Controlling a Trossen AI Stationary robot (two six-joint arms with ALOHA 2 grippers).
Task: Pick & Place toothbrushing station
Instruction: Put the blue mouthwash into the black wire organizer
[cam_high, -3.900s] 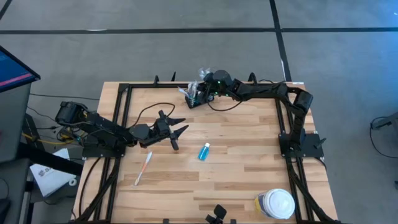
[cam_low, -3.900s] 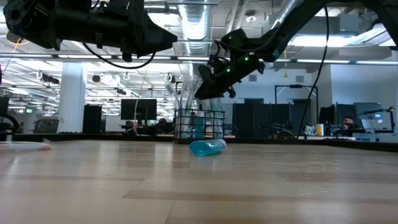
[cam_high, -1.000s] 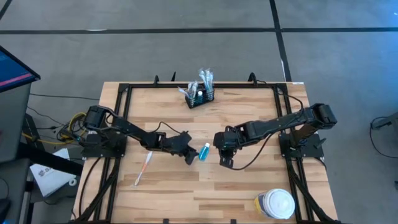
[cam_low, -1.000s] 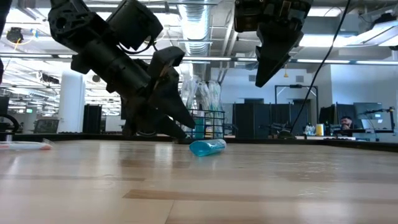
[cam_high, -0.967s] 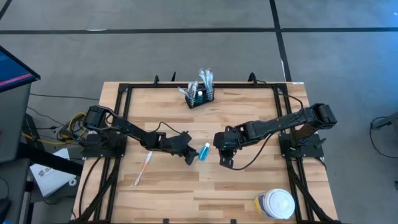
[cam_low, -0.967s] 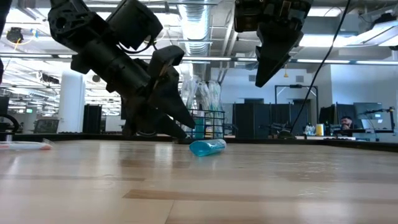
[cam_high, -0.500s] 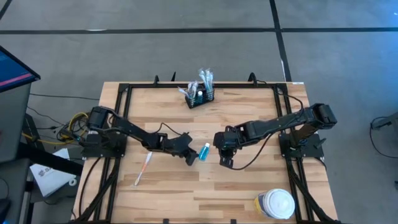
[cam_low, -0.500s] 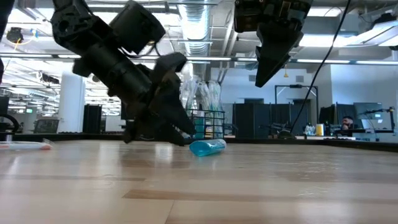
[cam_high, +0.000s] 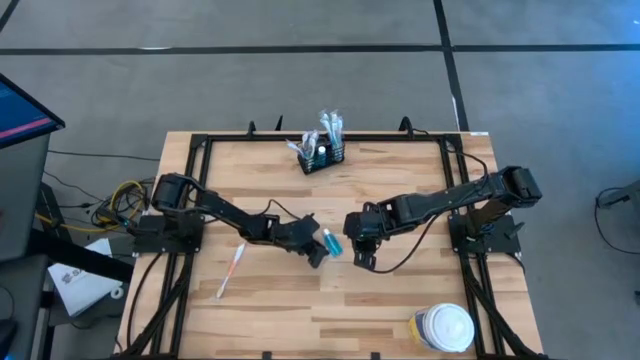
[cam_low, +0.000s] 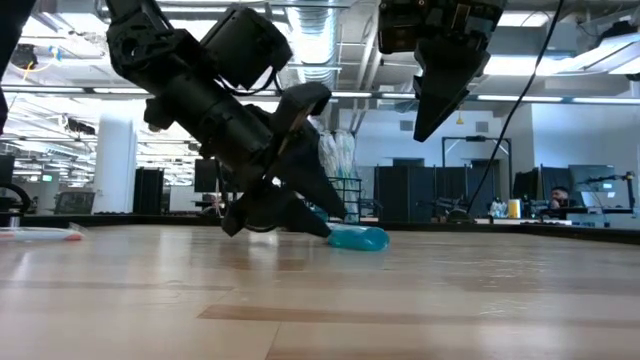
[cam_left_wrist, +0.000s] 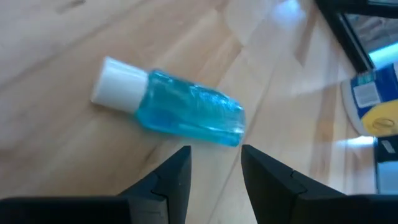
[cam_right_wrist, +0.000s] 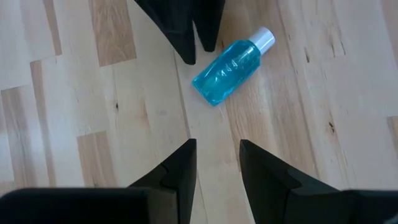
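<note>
Wooden table (cam_high: 400, 290): one blue bottle (cam_high: 331, 242), two empty tools, left (cam_high: 318, 252) and right (cam_high: 362, 258), both spread.

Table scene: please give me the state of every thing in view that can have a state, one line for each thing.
blue bottle: lying on its side, white cap on, not gripped.
left gripper: open, low at the table, fingertips just beside the bottle.
right gripper: open, hanging above the table near the bottle, empty.
black caddy: upright at the far edge, holding packets.
toothbrush: lying flat, untouched.
white-lidded jar: upright, lid on.
</note>
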